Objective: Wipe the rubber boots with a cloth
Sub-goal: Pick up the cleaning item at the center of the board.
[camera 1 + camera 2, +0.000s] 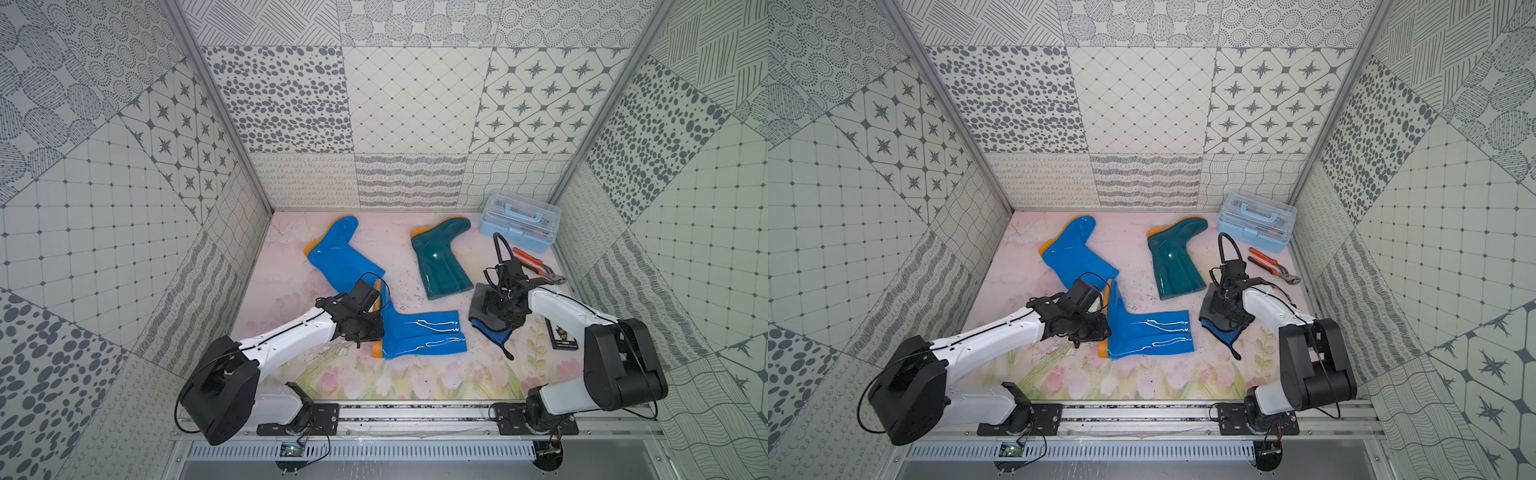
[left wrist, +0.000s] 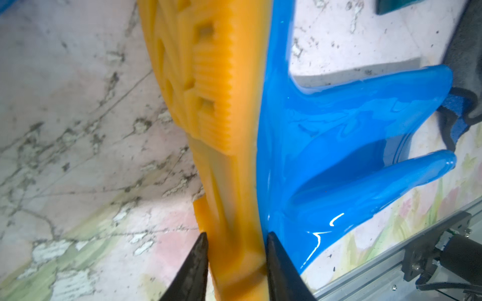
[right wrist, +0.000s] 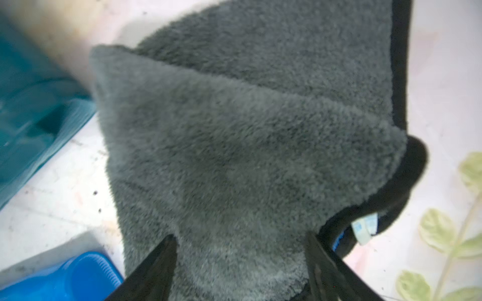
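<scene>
Three rubber boots lie on their sides on the floral mat. One blue boot (image 1: pixel 338 257) is at the back left, the dark teal boot (image 1: pixel 442 262) at the back middle, and a second blue boot (image 1: pixel 419 338) in front. My left gripper (image 2: pixel 236 242) is part open around this near boot's orange sole (image 2: pixel 234 182), a finger on each side of its heel end. The grey cloth (image 3: pixel 247 143) lies bunched on the mat right of the near boot. My right gripper (image 3: pixel 241 242) stands open directly over it, its fingers wide and set down into the pile.
A light blue toolbox (image 1: pixel 519 220) stands at the back right, with orange-handled pliers (image 1: pixel 536 266) in front of it. A black card (image 1: pixel 563 336) lies by the right arm. Patterned walls close in three sides; a metal rail (image 1: pixel 415 409) runs along the front.
</scene>
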`<state>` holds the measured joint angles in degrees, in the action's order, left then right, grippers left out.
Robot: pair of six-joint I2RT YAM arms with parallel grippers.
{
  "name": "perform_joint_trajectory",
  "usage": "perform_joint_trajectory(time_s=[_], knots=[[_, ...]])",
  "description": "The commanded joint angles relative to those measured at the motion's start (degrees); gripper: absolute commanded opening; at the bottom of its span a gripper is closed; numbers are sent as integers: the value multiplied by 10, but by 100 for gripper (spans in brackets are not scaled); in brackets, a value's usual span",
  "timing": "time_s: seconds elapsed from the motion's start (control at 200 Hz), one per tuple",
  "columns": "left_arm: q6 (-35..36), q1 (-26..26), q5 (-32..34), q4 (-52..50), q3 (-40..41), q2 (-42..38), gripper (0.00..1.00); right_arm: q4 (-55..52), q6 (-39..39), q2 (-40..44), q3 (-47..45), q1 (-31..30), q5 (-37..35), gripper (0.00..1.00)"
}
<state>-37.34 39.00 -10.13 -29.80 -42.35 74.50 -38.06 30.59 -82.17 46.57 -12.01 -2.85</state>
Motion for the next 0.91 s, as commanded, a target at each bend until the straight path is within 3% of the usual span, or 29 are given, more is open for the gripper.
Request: perform_joint_trajectory(time_s=[0.0, 0.2, 0.46, 0.585, 0.735, 0.855, 0.9], knots=[[3, 4, 10, -60, 2, -20, 41, -12, 4, 10, 1, -9, 2, 90], [2, 4, -7, -40, -18, 4, 44, 3, 15, -42, 46, -15, 17, 98], [-3, 5, -6, -28, -16, 4, 44, -36, 1, -170, 131, -31, 36, 94], [-3, 4, -4, -34, -13, -7, 45, -42, 3, -172, 115, -47, 19, 74], [1, 5, 5, -38, -10, -15, 48, -41, -13, -166, 84, -70, 0, 30], [-1, 3, 48, -53, -7, -21, 50, 14, -45, -124, 32, -74, 59, 1], [1, 2, 56, -57, -6, -30, 50, 50, -49, -84, 4, -69, 99, 0]])
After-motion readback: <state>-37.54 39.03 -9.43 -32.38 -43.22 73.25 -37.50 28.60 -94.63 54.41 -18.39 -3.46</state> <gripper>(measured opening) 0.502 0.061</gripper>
